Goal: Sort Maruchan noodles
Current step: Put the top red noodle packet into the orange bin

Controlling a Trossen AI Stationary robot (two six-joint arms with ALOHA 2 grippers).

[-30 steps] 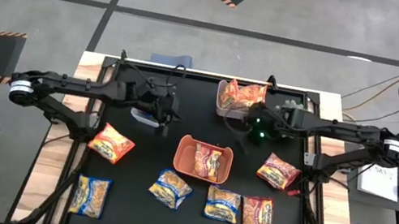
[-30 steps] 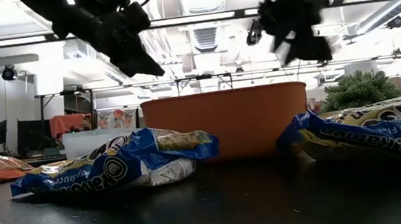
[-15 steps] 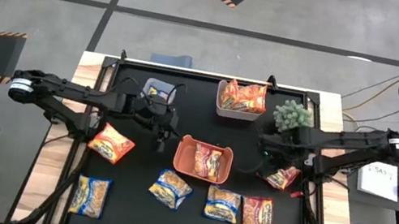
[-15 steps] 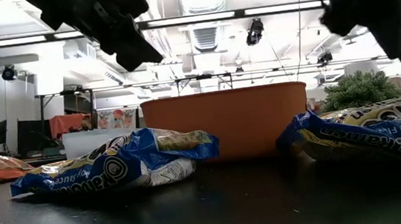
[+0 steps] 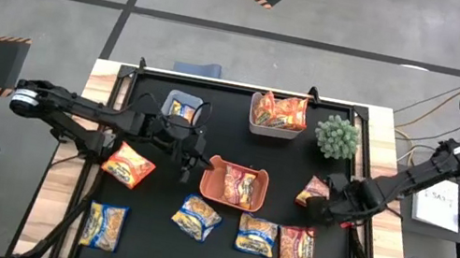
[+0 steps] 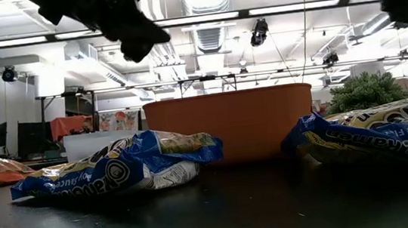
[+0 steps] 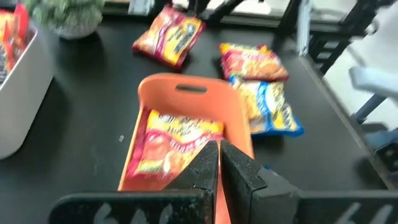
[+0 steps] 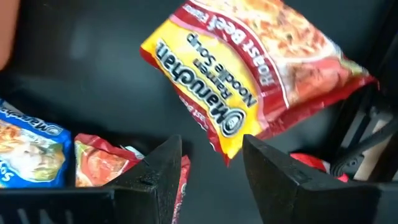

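Right gripper (image 5: 323, 205) has swung down to a "Maruchan Roast Beef" packet (image 8: 261, 81), jaws parted, apparently empty; left gripper (image 7: 219, 163) closed.

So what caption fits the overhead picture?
Right hand reaches a red noodle packet; left hand beside orange bin.

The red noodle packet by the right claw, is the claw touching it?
Apart. The right wrist view shows the right gripper open, with the red packet lying beyond its fingertips.

Orange bin (image 5: 214, 176), red-and-yellow packet (image 8: 261, 68)
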